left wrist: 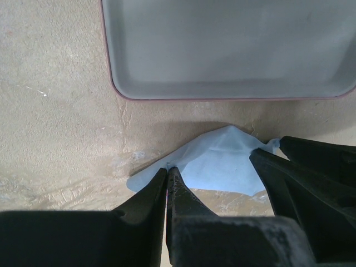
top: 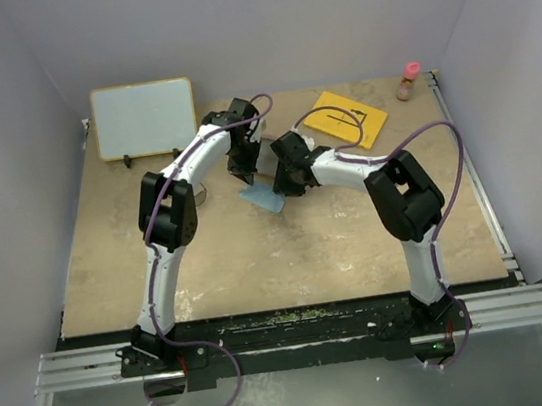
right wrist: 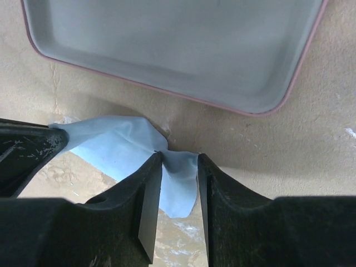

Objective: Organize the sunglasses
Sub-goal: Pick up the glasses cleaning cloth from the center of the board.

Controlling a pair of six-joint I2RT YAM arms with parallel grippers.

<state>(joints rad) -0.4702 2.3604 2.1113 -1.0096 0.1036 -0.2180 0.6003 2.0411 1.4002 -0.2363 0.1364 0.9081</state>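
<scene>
The light blue cloth (top: 263, 201) lies on the table at both grippers just in front of the open pink case (left wrist: 119, 92), whose grey inside is empty in both wrist views. My left gripper (left wrist: 167, 168) is shut on one corner of the cloth (left wrist: 219, 164). My right gripper (right wrist: 179, 158) has its jaws apart with a fold of the cloth (right wrist: 119, 147) between them, next to the case (right wrist: 289, 94). In the top view the left gripper (top: 245, 174) and the right gripper (top: 286, 183) meet over the cloth. The sunglasses do not show clearly; a small dark shape (top: 200, 197) by the left arm is too small to tell.
A white board (top: 143, 118) stands at the back left. A yellow sheet (top: 345, 119) lies at the back right, with a small pink-capped bottle (top: 408, 81) beyond it. Grey walls close in the tan table (top: 260, 265) on three sides.
</scene>
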